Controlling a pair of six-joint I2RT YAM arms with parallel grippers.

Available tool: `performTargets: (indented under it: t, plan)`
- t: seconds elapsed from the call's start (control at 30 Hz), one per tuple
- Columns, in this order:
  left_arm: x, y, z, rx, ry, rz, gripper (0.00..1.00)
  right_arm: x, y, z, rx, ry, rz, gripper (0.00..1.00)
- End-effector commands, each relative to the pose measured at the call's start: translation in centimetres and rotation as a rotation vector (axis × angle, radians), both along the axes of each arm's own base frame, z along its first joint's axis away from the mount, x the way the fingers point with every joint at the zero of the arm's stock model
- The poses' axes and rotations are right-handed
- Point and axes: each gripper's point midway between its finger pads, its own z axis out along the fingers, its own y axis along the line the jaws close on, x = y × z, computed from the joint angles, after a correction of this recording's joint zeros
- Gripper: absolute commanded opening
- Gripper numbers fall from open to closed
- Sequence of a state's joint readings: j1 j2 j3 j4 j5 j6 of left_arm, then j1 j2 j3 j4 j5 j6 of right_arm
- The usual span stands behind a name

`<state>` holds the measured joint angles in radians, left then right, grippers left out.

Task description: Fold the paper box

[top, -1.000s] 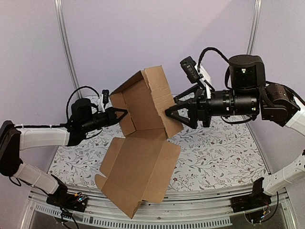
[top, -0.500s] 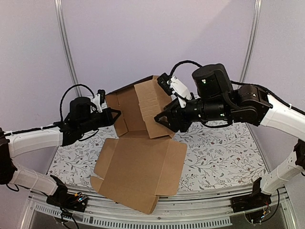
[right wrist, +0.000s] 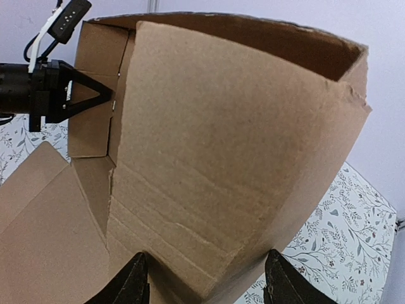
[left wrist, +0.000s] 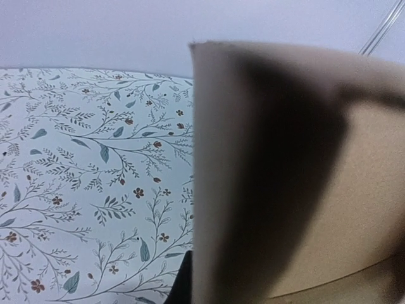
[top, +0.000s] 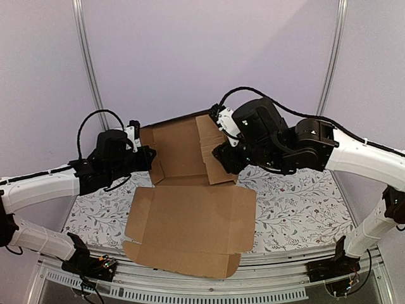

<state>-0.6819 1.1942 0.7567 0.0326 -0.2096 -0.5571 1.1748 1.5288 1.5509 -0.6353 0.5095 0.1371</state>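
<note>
A pale lilac wall (top: 190, 50) closes the far side, with two metal posts (top: 88, 69) rising in front of it. Below it, the bench (top: 304, 209) is covered by a cloth printed with leaves and flowers.

The paper box (top: 190, 221) sits at the middle of the bench. Its big flat panel lies down and overhangs the near edge, while the far part stands up with its flaps raised.

The left arm (top: 44, 187) reaches in from the left. Its jaws are closed on the edge of the raised left flap (right wrist: 92, 101). In the left wrist view, blurred cardboard fills the right half and hides the jaws.

The right arm (top: 354, 155) comes in from the right, and its bulk covers the right edge of the raised part in the top view. Its jaws stand wide and grip nothing. Both fingertips (right wrist: 136, 282) show apart at the foot of the raised right panel (right wrist: 221, 158), which blocks most of the bench from that camera.

A black cable (top: 85, 130) loops over the left wrist.
</note>
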Motion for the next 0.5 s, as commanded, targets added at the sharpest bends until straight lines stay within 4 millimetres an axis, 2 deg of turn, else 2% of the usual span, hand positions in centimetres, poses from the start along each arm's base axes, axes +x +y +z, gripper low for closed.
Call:
performTargets:
  t: [0.0,0.1,0.33,0.47]
  plan:
    - [-0.8,-0.8,2.1,0.02,-0.052,-0.006,0.0,1.9,-0.6,-0.5,-0.049,-0.076,-0.12,0.6]
    - [-1.4,-0.4,1.5,0.07,-0.039,0.012,0.0,2.5,-1.1,-1.1,-0.069,-0.103,-0.164,0.6]
    - [-2.7,0.0,1.9,0.15,-0.085,0.055,0.0,3.5,-1.9,-3.1,-0.093,-0.15,-0.242,0.6]
    - [-3.4,-0.1,2.0,0.17,-0.119,0.059,0.0,4.0,-2.2,-5.1,-0.086,-0.15,-0.266,0.57]
